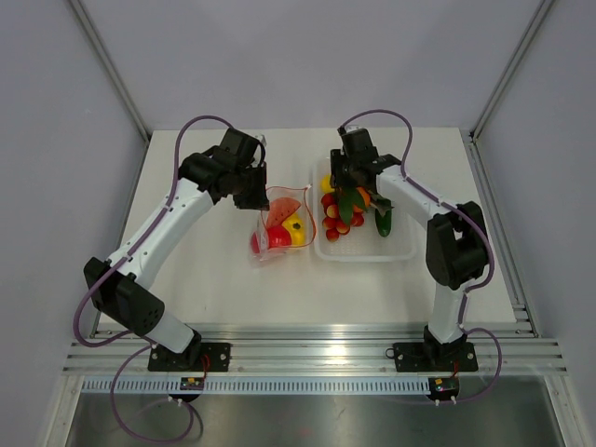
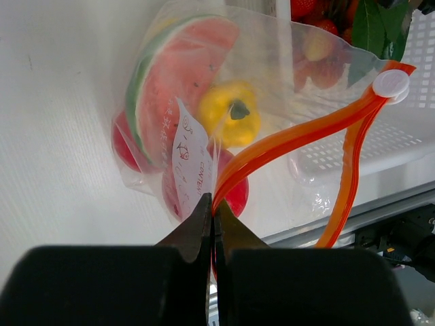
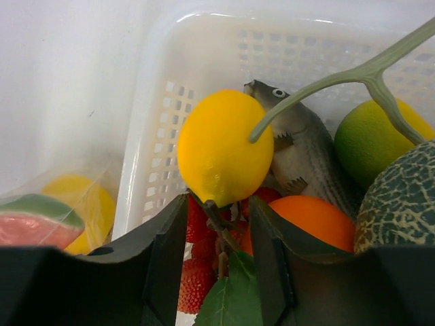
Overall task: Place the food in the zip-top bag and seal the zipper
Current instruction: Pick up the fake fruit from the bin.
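Observation:
The clear zip-top bag (image 1: 277, 226) lies left of the white tray (image 1: 365, 253) and holds a watermelon slice (image 2: 177, 75), a yellow pepper (image 2: 231, 115) and red fruit. Its orange zipper (image 2: 292, 139) gapes open in a loop, with a white slider (image 2: 391, 83) at the far end. My left gripper (image 2: 213, 204) is shut on the zipper edge at the near corner. Over the tray, my right gripper (image 3: 217, 210) has its jaws apart around a brown twig (image 3: 219, 221) of red berries (image 3: 197, 282), just below a yellow lemon (image 3: 224, 146).
The tray also holds an orange (image 3: 312, 217), a lime (image 3: 370, 139), a netted melon (image 3: 401, 197), a grey toy fish (image 3: 306, 142), a green leaf (image 3: 234, 299) and a pale green stalk (image 3: 326, 81). White walls enclose the table on three sides.

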